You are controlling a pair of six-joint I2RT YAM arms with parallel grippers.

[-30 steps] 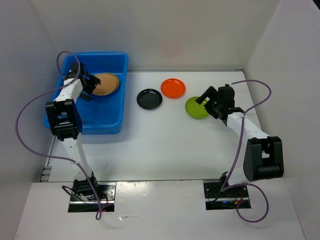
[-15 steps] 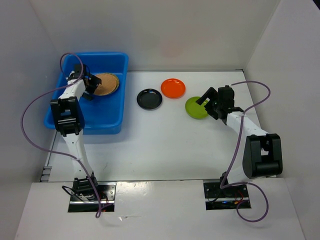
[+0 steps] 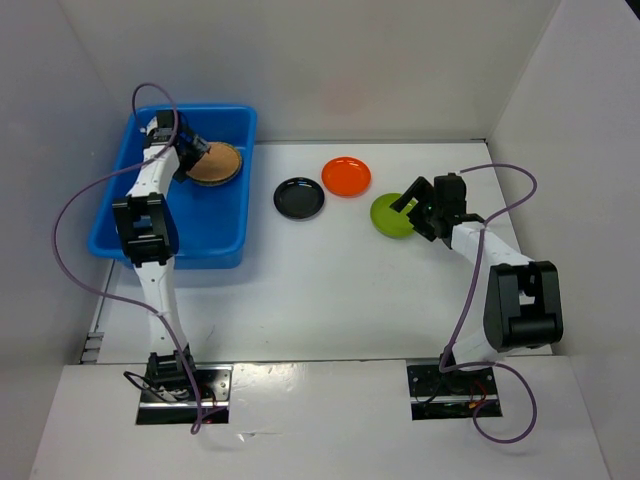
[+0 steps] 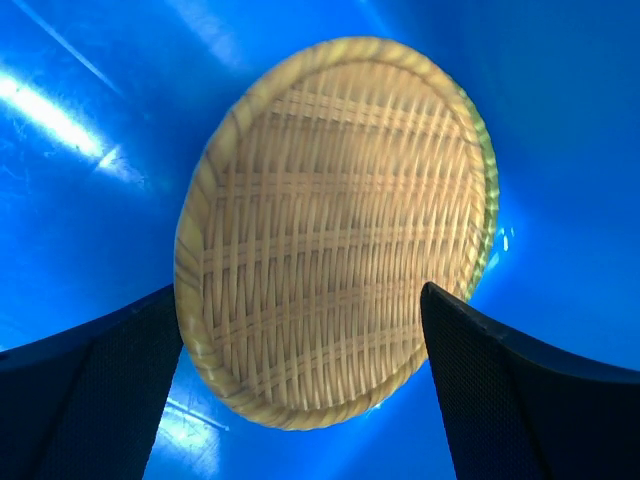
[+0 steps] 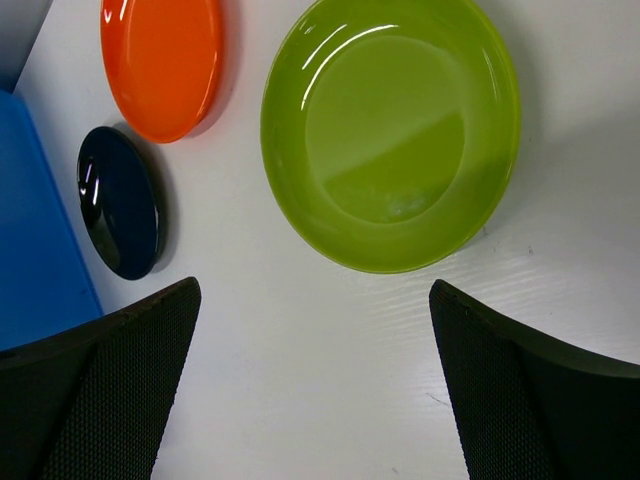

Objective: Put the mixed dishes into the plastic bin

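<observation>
The plastic bin (image 3: 205,225) is a bright blue tub at the table's left. A tan woven plate (image 3: 217,164) lies inside it near the back. My left gripper (image 3: 190,158) hovers open at that plate's left edge. In the left wrist view the woven plate (image 4: 335,230) fills the space ahead of the open left gripper (image 4: 300,400), apart from both fingers. On the white table lie a black plate (image 3: 299,197), an orange plate (image 3: 346,176) and a lime green plate (image 3: 390,215). My right gripper (image 3: 409,208) is open just short of the lime green plate (image 5: 390,130), with nothing between its fingers.
White walls close in the table at the back and on both sides. The right wrist view shows the orange plate (image 5: 162,60), the black plate (image 5: 120,200) and a corner of the blue bin (image 5: 30,230). Purple cables loop off both arms.
My left arm has reached farther back into the bin, bringing its open gripper close to the woven plate. The right arm has hardly moved.
</observation>
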